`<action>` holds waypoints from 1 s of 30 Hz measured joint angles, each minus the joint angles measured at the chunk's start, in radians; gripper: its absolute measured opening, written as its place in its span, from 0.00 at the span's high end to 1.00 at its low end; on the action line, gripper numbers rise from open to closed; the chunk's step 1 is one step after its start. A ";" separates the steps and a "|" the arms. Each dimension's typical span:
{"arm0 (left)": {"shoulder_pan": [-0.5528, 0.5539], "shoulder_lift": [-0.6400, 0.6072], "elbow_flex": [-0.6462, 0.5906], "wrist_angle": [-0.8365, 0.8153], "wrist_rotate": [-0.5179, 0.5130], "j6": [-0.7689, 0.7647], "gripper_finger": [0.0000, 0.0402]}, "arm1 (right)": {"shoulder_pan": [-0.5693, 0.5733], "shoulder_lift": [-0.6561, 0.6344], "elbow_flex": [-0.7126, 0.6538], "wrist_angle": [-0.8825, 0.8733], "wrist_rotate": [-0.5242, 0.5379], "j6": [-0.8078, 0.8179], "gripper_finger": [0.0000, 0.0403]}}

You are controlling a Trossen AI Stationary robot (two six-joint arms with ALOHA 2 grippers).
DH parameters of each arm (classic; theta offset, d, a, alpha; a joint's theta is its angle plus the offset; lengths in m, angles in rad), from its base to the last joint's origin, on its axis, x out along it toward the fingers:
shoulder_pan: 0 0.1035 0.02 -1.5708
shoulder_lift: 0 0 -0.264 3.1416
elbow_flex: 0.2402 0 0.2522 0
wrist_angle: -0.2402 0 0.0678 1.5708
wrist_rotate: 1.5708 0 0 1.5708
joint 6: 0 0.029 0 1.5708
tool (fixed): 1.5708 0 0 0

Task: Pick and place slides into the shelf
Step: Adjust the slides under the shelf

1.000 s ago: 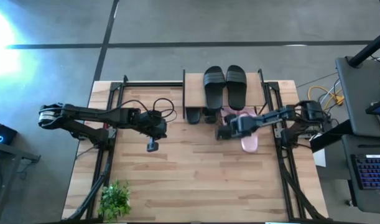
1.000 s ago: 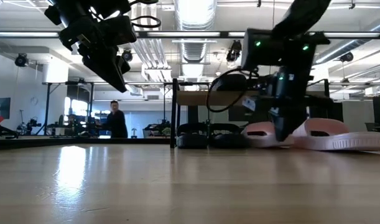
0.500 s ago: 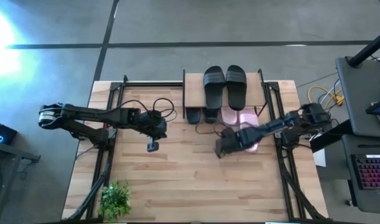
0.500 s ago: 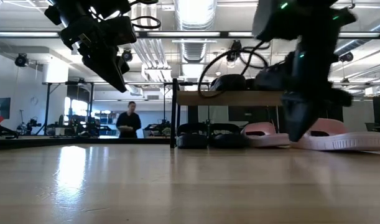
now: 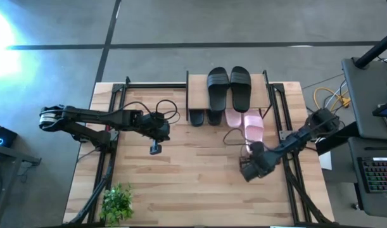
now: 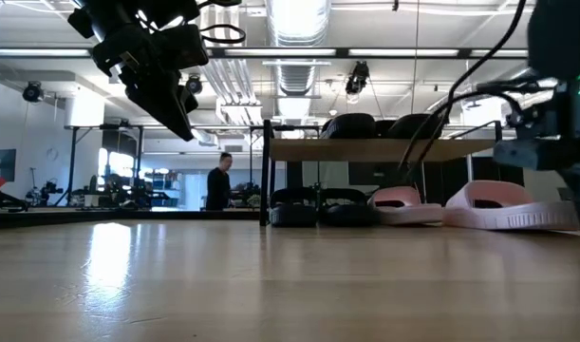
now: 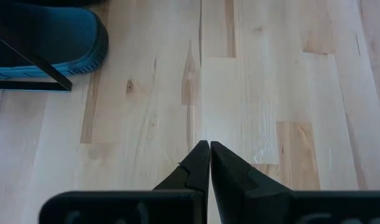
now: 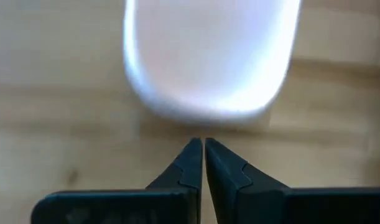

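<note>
The shelf [image 5: 228,95] stands at the table's far edge. Two black slides [image 5: 229,87] lie on its plank top and two more black slides [image 5: 204,117] rest on the table under it. One pale pink slide [image 5: 234,118] is tucked under the shelf beside them. The other pink slide [image 5: 254,130] lies on its sole with its heel sticking out toward the near edge. My right gripper [image 5: 246,172] is shut and hovers near that heel [image 8: 208,62], touching nothing. My left gripper [image 5: 154,149] is shut and hangs over bare wood left of the shelf.
A small green plant [image 5: 117,202] stands at the near left corner. Black frame rails [image 5: 111,126] run along both sides of the table. A dark rounded object [image 7: 46,37] shows at the edge of the left wrist view. A person [image 6: 218,185] walks in the room behind.
My right gripper has drawn back from the pink slides at the shelf, moving toward the table's near edge and to the right. It now points back at the outer pink slide's heel. A person in the background has walked to the right.
</note>
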 joint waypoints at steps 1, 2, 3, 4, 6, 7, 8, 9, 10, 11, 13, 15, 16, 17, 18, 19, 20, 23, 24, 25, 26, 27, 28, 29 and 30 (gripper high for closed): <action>0.000 0.000 0.000 0.000 0.000 0.000 1.00 | -0.013 -0.005 -0.017 0.005 0.004 0.001 0.97; 0.000 0.000 0.000 0.000 0.000 0.000 1.00 | -0.029 -0.009 -0.031 0.010 0.011 0.000 0.97; 0.000 0.000 0.000 0.000 0.000 0.000 1.00 | -0.046 -0.013 -0.043 0.012 0.021 -0.001 0.97; 0.000 0.000 0.000 0.000 0.000 0.000 1.00 | -0.066 -0.019 -0.053 0.015 0.035 -0.003 0.97; 0.000 0.000 0.000 0.000 0.000 0.000 1.00 | -0.112 -0.035 -0.070 0.012 0.078 -0.011 0.97; 0.000 0.000 0.000 0.000 0.000 0.000 1.00 | -0.138 -0.042 -0.078 0.013 0.100 -0.021 0.97; 0.000 0.000 0.000 0.000 0.000 0.000 1.00 | -0.167 -0.046 -0.087 0.008 0.116 -0.031 0.97; 0.000 0.000 0.000 0.000 0.000 0.000 1.00 | -0.193 -0.048 -0.097 0.003 0.132 -0.042 0.97; 0.000 0.000 0.000 0.000 0.000 0.000 1.00 | -0.220 -0.051 -0.106 -0.001 0.151 -0.058 0.97; 0.000 0.000 0.000 0.000 0.000 -0.001 1.00 | -0.249 -0.053 -0.113 0.001 0.171 -0.080 0.97; 0.000 0.000 0.000 0.001 0.000 -0.001 1.00 | -0.306 -0.057 -0.120 0.004 0.207 -0.128 0.97; 0.000 0.000 0.000 0.000 0.000 -0.005 1.00 | -0.361 -0.059 -0.123 0.002 0.246 -0.173 0.97; 0.000 0.000 0.000 0.000 0.000 -0.006 1.00 | -0.384 -0.061 -0.122 0.005 0.273 -0.197 0.97; 0.000 0.000 0.000 0.000 0.000 -0.006 1.00 | -0.405 -0.064 -0.118 0.006 0.300 -0.223 0.97; 0.000 0.000 0.000 0.000 0.000 -0.006 1.00 | -0.425 -0.066 -0.111 0.007 0.329 -0.244 0.97; 0.000 0.000 0.000 0.000 0.000 -0.006 1.00 | -0.444 -0.068 -0.105 0.009 0.356 -0.265 0.97; 0.000 0.000 0.000 0.000 0.000 -0.006 1.00 | -0.462 -0.069 -0.102 0.011 0.380 -0.282 0.97; 0.000 0.000 0.000 0.000 0.000 -0.006 1.00 | -0.509 -0.073 -0.095 0.012 0.421 -0.307 0.97; 0.000 0.000 0.000 0.000 0.000 -0.006 1.00 | -0.519 -0.074 -0.094 0.013 0.426 -0.311 0.97; 0.000 0.000 0.000 0.000 0.000 -0.006 1.00 | -0.527 -0.076 -0.094 0.016 0.427 -0.319 0.97; 0.000 0.000 0.000 0.000 0.000 -0.007 1.00 | -0.533 -0.078 -0.094 0.023 0.426 -0.327 0.97; 0.000 0.000 0.000 0.000 0.000 -0.007 1.00 | -0.534 -0.080 -0.094 0.032 0.424 -0.340 0.97; 0.000 0.000 0.000 0.000 0.000 -0.007 1.00 | -0.533 -0.083 -0.094 0.044 0.418 -0.357 0.97; 0.000 0.000 0.000 0.000 0.000 -0.006 1.00 | -0.533 -0.086 -0.094 0.063 0.398 -0.381 0.97; 0.000 0.000 0.000 0.000 0.000 -0.007 1.00 | -0.531 -0.090 -0.094 0.081 0.366 -0.410 0.97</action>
